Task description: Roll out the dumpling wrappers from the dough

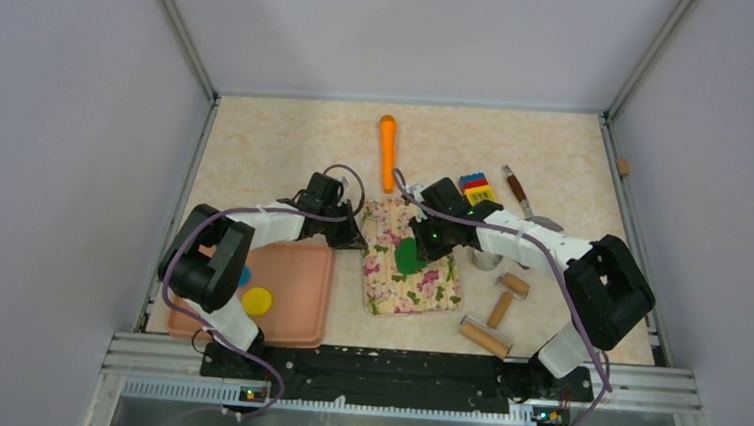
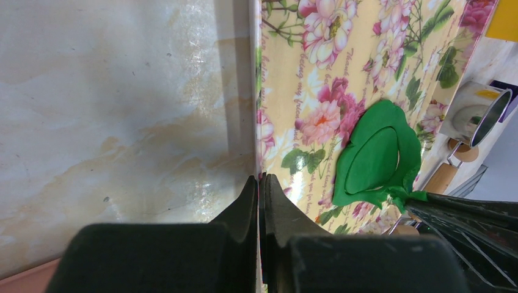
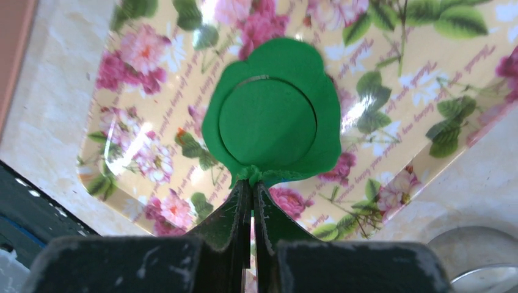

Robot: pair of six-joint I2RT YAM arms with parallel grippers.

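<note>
Pinching the ragged rim of the dough (image 3: 328, 131), the right gripper (image 3: 251, 190) is closed at the middle of the floral mat (image 3: 391, 73); the mat's left edge is clamped by the left gripper (image 2: 260, 183). Scrap is judged due for peeling slowly, leaving the cut wrapper (image 3: 267, 122) flat

The only writing I can find is purple cursive printed on the floral mat (image 3: 391, 91). Beyond my right pincer (image 3: 252, 186), which is pinched on the rim of the dough (image 3: 278, 55), the writing slants in short lines on both sides of the green. Ahead and to the right of my left pincer (image 2: 259, 183), which is clamped on the mat's edge, more lines run between the roses. All of it is too small and tilted for me to read a word.
</note>
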